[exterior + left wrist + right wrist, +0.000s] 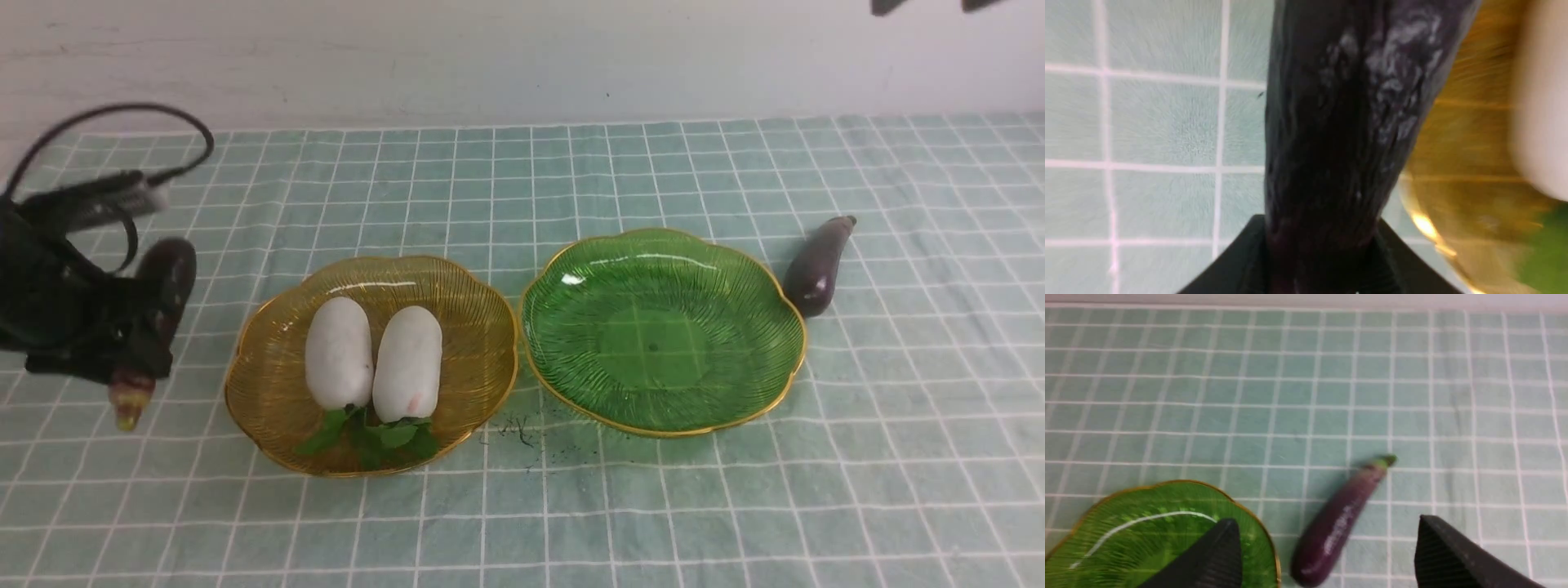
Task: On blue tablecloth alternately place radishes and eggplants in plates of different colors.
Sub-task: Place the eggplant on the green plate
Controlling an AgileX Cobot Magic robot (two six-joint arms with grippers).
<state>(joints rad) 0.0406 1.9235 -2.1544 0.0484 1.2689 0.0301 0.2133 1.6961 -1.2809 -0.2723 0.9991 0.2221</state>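
Left tool gripping one eggplant beside amber plate, which holds both radishes; right tool wide, other eggplant beside green plate; step judged: eggplant transfer; next: carry held one to green plate.

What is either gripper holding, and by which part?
Left gripper: an eggplant, held nearer its stem end. Right gripper: nothing, jaws open.
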